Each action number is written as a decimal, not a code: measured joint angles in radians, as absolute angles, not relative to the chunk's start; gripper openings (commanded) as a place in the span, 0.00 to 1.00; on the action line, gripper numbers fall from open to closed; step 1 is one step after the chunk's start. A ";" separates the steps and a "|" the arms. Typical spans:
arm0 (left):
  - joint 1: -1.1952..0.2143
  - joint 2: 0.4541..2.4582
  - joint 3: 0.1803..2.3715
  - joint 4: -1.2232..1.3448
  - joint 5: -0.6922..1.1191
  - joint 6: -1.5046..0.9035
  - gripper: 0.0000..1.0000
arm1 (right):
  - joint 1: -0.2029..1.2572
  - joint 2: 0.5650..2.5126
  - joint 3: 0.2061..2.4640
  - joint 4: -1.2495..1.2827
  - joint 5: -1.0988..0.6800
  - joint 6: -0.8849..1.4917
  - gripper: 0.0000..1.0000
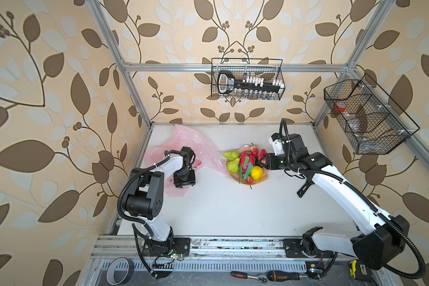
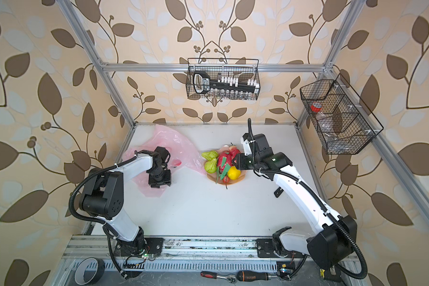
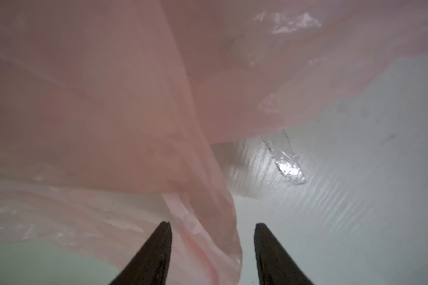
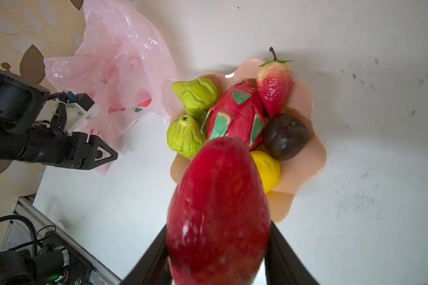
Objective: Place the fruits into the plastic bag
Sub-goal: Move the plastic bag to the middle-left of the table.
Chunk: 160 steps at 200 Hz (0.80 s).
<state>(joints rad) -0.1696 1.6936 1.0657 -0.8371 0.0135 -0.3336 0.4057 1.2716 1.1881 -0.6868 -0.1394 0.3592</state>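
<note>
On the peach wavy-edged dish point(image 4: 314, 158) near the middle of the surface point(image 1: 233, 210), the fruits lie heaped: two green pears point(image 4: 195, 95), a magenta dragon fruit point(image 4: 237, 116), a strawberry point(image 4: 274, 88), a dark purple round one point(image 4: 284, 137) and a yellow lemon point(image 4: 267, 170). One red apple point(image 4: 218, 212) is off the pile, clamped between the jaws of the right claw point(image 1: 265, 160), which hovers over the dish's edge on the right arm's side.

The plastic bag point(image 1: 191, 143) lies crumpled toward the far left corner, just beside the dish on the side away from the right claw. So the apple must travel across the dish, leftward, to reach it; the right arm holds the fruit, but the left arm is much the nearer to the bag.

The left claw point(image 3: 213, 246) is down at the bag's near edge. In the left wrist view its jaws stand apart with a fold of pink film hanging between them, not yet pinched.

Where the bag's mouth lies is hard to make out: the film is bunched, the left arm covers part of it in both top views, and the handles cannot be picked out. The fold may be the rim, though I cannot be sure.
</note>
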 measured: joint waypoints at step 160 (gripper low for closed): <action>-0.170 1.534 1.065 -0.833 0.099 -0.299 0.01 | 0.406 1.266 1.143 -0.654 -0.168 0.386 0.25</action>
